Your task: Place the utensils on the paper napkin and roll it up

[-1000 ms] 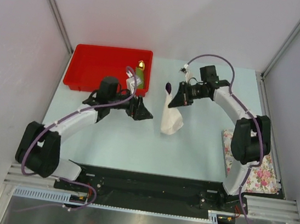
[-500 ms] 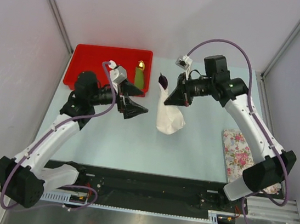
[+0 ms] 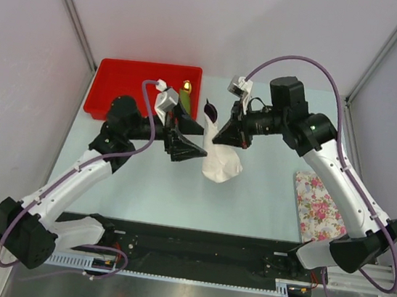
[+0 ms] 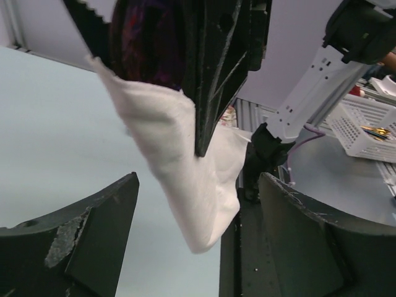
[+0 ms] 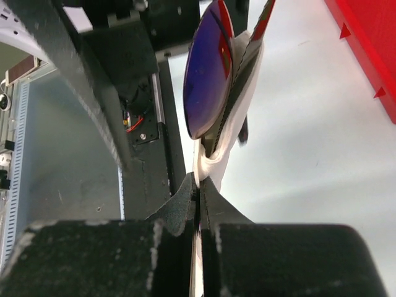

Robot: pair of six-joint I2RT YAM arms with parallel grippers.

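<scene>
Right wrist view shows right gripper [image 5: 198, 185] pinched on the paper napkin [image 5: 226, 145] wrapping the spoon [image 5: 207, 74]; overhead, at centre, left gripper [image 3: 198, 140] gapes beside it.

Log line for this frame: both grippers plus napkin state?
left gripper: open, beside paper napkin | right gripper: shut on paper napkin | spoon: wrapped, purple bowl poking out

Red tray [image 3: 130, 84], green gold-tipped piece [image 3: 185, 94] inside, floral cloth [image 3: 320, 208]
</scene>
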